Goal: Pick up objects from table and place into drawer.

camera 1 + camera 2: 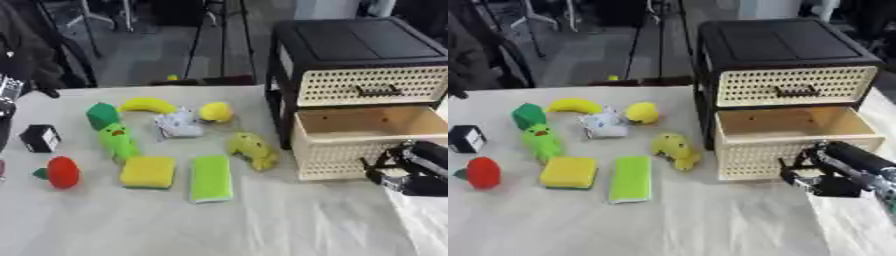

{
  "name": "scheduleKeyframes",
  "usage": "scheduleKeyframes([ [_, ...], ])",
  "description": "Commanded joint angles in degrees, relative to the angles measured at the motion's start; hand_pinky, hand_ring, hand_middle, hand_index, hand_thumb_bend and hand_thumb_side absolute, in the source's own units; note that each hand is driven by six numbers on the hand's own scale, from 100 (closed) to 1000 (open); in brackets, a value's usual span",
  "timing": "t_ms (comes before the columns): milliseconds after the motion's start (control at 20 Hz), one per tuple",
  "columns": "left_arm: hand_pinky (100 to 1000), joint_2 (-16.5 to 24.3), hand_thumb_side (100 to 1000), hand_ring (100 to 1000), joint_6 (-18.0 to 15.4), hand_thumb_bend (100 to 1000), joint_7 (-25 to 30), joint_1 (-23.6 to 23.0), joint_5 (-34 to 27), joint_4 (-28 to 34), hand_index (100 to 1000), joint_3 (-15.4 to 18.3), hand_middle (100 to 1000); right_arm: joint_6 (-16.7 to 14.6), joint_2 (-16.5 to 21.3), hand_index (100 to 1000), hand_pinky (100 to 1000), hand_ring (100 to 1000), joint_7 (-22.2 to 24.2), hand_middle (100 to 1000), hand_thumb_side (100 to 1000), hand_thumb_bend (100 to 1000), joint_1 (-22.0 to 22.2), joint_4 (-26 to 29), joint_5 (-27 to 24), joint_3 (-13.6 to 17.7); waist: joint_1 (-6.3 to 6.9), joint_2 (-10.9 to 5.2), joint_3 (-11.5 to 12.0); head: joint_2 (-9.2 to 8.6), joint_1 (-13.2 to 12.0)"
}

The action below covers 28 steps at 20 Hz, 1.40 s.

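The drawer unit (785, 50) stands at the far right of the white-covered worktop (710, 225), and everything else can be placed from it. Its upper drawer (796, 86) is closed; its lower drawer (794, 131) is pulled out toward the robot and looks empty inside, so it stands ready to receive things and nothing appears to have gone in yet.

The right hand (826, 175) sits just in front of the lower drawer's woven front panel, low and close to its handle side. That position suggests it is there because of the drawer, not the toys. Its fingers are a dark tangle against the panel, and I cannot tell whether they are curled or straight, or whether they touch the front. The left hand shows only at the far left edge of the left eye view.

All the objects lie to the left of the drawer unit, still on the worktop. Nearest it is a yellow plush toy (675, 150), then a green sponge (632, 178) and a yellow sponge (570, 172). Further left are a green plush figure (539, 137), a red strawberry-like toy (483, 173) and a small black cube (465, 138). Toward the back lie a banana (575, 105), a crumpled white-grey item (605, 125) and a small yellow round fruit (643, 112).

The yellow plush toy looks the easiest first pick, being nearest the drawer.
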State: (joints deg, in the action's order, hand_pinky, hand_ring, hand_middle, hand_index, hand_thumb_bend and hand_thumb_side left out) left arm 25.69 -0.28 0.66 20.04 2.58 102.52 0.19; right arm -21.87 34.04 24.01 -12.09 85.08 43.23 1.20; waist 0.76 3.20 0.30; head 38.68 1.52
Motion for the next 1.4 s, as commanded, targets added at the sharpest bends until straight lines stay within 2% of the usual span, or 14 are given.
scheduleKeyframes([
  [50,511,1.5,915,533,-0.1,604,-0.2,0.5,0.1,0.7,769,0.8,580,0.5,1.2,684,100,100,0.1,169,969,405,0.7,3.2,-0.6,1.2,-0.14,-0.53,-0.1,-0.06,-0.3],
  [250,511,1.6,916,532,-0.1,605,-0.2,0.3,0.2,0.6,769,0.9,579,1.1,0.5,685,100,100,0.4,175,974,401,2.9,4.4,-0.7,1.6,-0.21,-0.45,-0.3,-0.04,-0.5],
  [350,511,1.6,916,533,-0.1,605,-0.1,0.3,0.3,0.6,769,0.9,580,1.3,0.2,723,100,105,0.5,200,975,395,3.6,4.6,-0.7,1.9,-0.2,-0.43,-0.4,-0.06,-0.6],
  [400,511,1.6,916,533,-0.1,605,-0.1,0.3,0.3,0.6,769,0.9,580,1.4,-0.1,769,100,159,0.2,256,970,386,3.9,4.7,-0.9,2.2,-0.18,-0.43,-0.4,-0.06,-0.7],
  [500,511,1.7,916,533,-0.1,605,-0.1,0.3,0.4,0.6,769,0.9,580,1.6,-0.4,833,100,187,-1.0,287,950,371,4.2,5.1,-1.3,2.9,-0.13,-0.43,-0.5,-0.1,-0.8],
  [700,511,1.9,917,532,-0.1,606,0.0,0.2,0.6,0.5,768,0.9,580,1.6,-0.9,816,100,177,-6.2,280,899,334,4.6,7.4,-3.3,4.7,0.02,-0.39,-0.7,-0.15,-1.0],
  [750,511,2.1,917,532,0.0,606,0.1,0.2,0.7,0.4,768,0.8,580,1.6,-1.0,802,100,171,-7.5,276,884,324,4.7,8.3,-4.4,5.2,0.05,-0.37,-0.8,-0.14,-1.1],
  [800,511,2.2,917,532,0.0,607,0.2,0.2,0.9,0.3,768,0.7,580,1.6,-1.0,779,100,167,-8.6,274,912,299,4.8,9.2,-5.6,5.6,0.06,-0.36,-0.9,-0.09,-1.1],
  [850,512,2.5,917,532,0.1,607,0.4,0.2,1.2,0.2,768,0.5,580,1.6,-1.0,767,100,165,-9.5,271,845,305,4.9,10.3,-7.1,6.0,0.07,-0.36,-1.0,-0.05,-1.1],
  [1050,515,4.2,906,535,0.3,629,2.1,0.8,4.2,-0.4,769,-0.8,583,0.4,-0.7,744,100,158,-12.0,267,746,248,5.4,14.5,-15.5,7.3,0.05,-0.45,-1.5,0.09,-1.4],
  [1200,524,6.2,878,539,0.4,659,4.6,1.9,9.3,-1.6,768,-2.2,587,-0.3,-0.3,740,100,156,-12.9,265,713,251,5.4,16.7,-21.8,7.9,0.05,-0.61,-1.8,0.2,-1.6],
  [1400,546,8.5,826,562,-0.1,720,9.8,4.5,18.6,-5.8,770,-4.9,603,-0.6,0.2,740,100,152,-12.9,261,693,256,4.8,18.5,-26.2,8.2,0.07,-0.82,-2.3,0.31,-1.9],
])
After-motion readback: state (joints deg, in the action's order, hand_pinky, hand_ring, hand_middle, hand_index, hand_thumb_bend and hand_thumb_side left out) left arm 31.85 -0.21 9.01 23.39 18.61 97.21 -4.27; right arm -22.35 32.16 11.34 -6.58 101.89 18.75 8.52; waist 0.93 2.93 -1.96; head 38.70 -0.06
